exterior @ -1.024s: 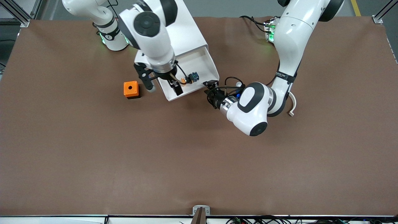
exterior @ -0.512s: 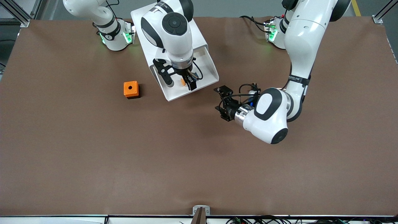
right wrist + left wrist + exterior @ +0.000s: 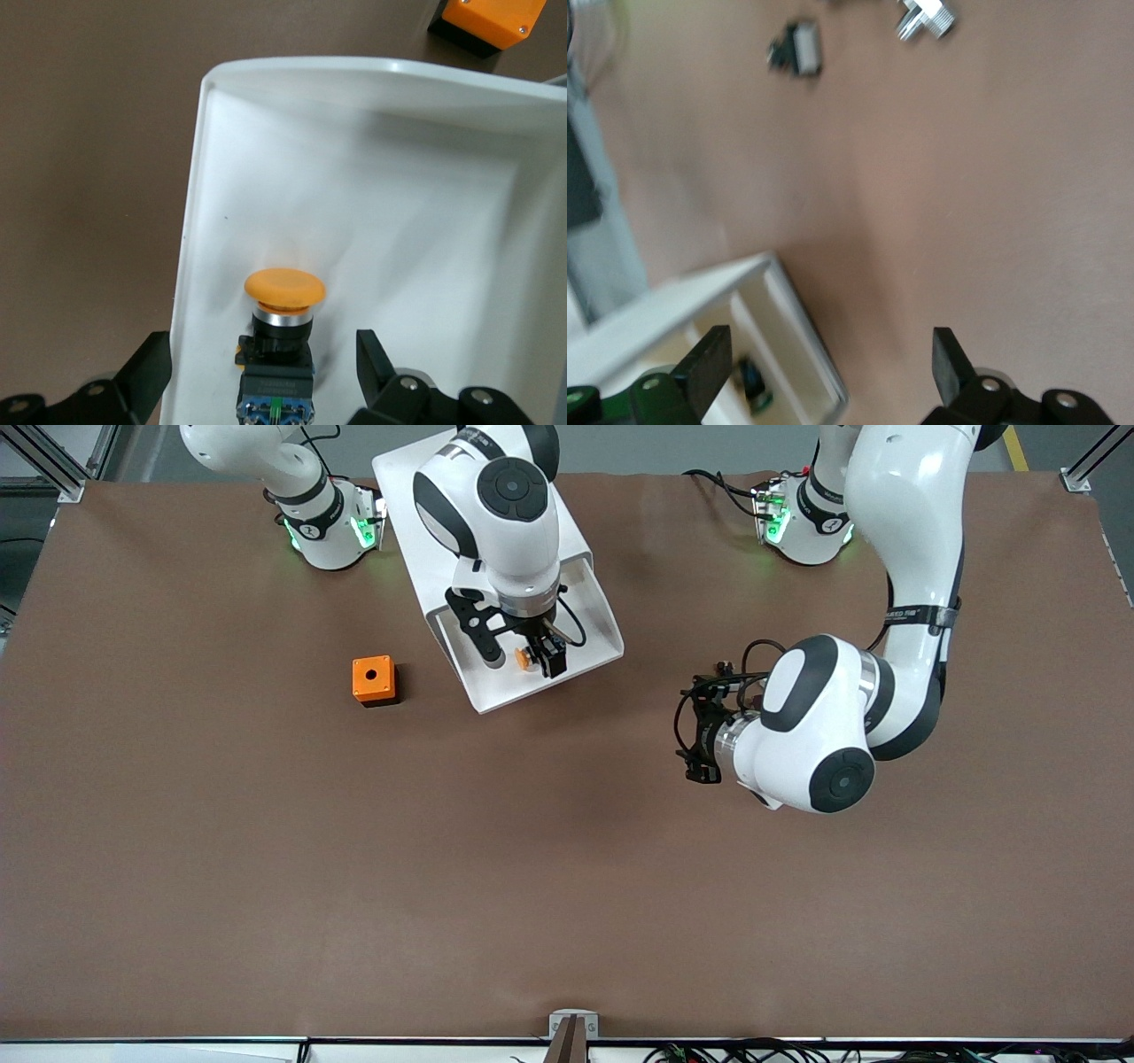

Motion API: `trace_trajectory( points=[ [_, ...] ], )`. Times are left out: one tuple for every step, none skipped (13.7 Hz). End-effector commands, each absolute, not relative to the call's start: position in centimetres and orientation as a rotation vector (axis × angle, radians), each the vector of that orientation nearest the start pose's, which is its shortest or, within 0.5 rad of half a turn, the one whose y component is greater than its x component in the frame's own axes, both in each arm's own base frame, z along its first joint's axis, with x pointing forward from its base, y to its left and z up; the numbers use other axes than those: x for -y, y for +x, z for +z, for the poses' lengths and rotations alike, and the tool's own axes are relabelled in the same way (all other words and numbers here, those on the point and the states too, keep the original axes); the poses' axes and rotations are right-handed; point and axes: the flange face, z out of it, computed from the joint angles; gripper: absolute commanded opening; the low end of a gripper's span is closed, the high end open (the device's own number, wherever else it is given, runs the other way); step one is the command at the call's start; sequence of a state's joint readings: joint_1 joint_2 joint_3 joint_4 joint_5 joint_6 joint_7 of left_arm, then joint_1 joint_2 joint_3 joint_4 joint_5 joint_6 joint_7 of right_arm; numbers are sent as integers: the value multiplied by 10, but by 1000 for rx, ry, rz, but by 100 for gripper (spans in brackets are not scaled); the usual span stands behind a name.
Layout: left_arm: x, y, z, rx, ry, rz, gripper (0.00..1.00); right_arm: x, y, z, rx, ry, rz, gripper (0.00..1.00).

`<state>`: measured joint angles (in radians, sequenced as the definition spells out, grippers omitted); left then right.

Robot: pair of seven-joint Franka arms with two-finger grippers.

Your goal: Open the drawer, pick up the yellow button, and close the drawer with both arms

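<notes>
The drawer, the uppermost of the white cabinet, stands pulled out toward the front camera. The button lies inside the drawer on its white floor, orange cap toward the drawer's side wall nearer the right arm's end, black body and bluish rear end toward the wrist camera.

The right gripper is lowered into the open drawer. In the right wrist view its fingers are spread apart, one on each side of the button, with a gap between each finger and the part; nothing is clamped.

The left gripper hangs over bare brown table, toward the left arm's end of the table from the drawer and clear of it. In the left wrist view its fingers are spread wide with nothing between them.

An orange cube with a round hole sits on the table beside the drawer, toward the right arm's end. A small black part with a white face and a metal fitting lie on the table in the left wrist view
</notes>
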<state>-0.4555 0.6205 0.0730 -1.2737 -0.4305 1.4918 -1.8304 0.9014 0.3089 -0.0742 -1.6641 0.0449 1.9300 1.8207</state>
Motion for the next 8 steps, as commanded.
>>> trace_trajectory(
  points=[
    [284, 620, 386, 1821, -2261, 658, 99, -490, 422, 413, -1543, -2804, 20, 87],
    [273, 624, 393, 1789, -2308, 625, 99, -490, 421, 413, -1541, -2806, 21, 83],
    [263, 627, 393, 1743, -2348, 596, 99, -490, 422, 413, -1541, -2806, 21, 78],
    [256, 630, 394, 1690, -2390, 568, 99, -490, 422, 414, -1540, -2805, 21, 73],
    [251, 633, 395, 1647, -2427, 543, 99, -490, 422, 414, -1540, -2805, 21, 66],
    [244, 638, 397, 1641, -2455, 512, 99, -489, 423, 414, -1542, -2804, 21, 55],
    [242, 641, 398, 1629, -2484, 495, 99, -489, 423, 414, -1540, -2805, 21, 38],
    [238, 642, 399, 1591, -2509, 481, 99, -490, 422, 414, -1541, -2806, 21, 22]
  ],
)
